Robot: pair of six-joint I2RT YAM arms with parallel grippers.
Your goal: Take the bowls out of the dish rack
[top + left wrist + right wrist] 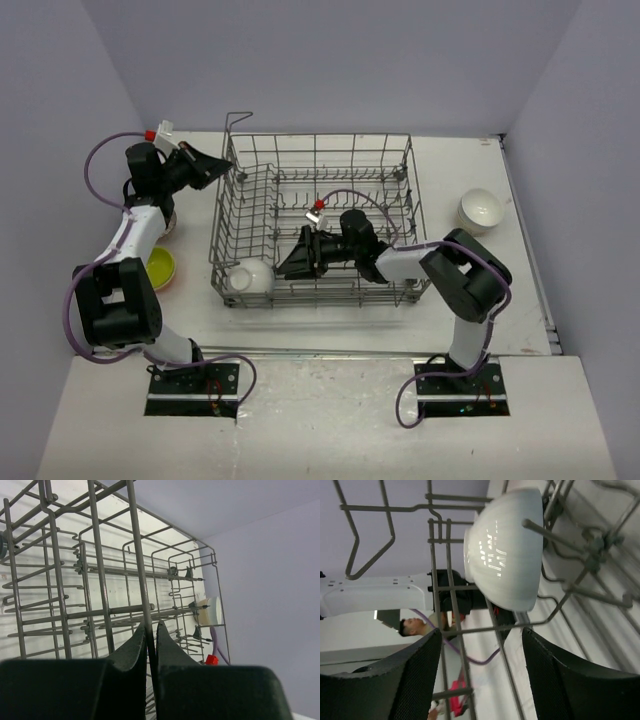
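The dish rack (315,215) sits in the middle of the table (530,300), its long side running left to right. The left gripper (228,170) is at the rack's far left corner; in its wrist view the jaws are pressed together on one upright wire of the rack wall, with no gap showing between them.

The right gripper (284,266) reaches inside the rack from the right, low along the near side and pointing left. Its jaws stand apart and hold nothing. A white bowl (250,276) lies tipped on its side in the near left corner of the rack, just beyond the fingertips, with rack wires crossing in front of it in the right wrist view.

Three more bowls are outside the rack – a second white bowl (480,210) on the table to the right, and a yellow-green bowl (160,268) to the left, beside the left arm, with another beyond it, partly hidden by the arm.
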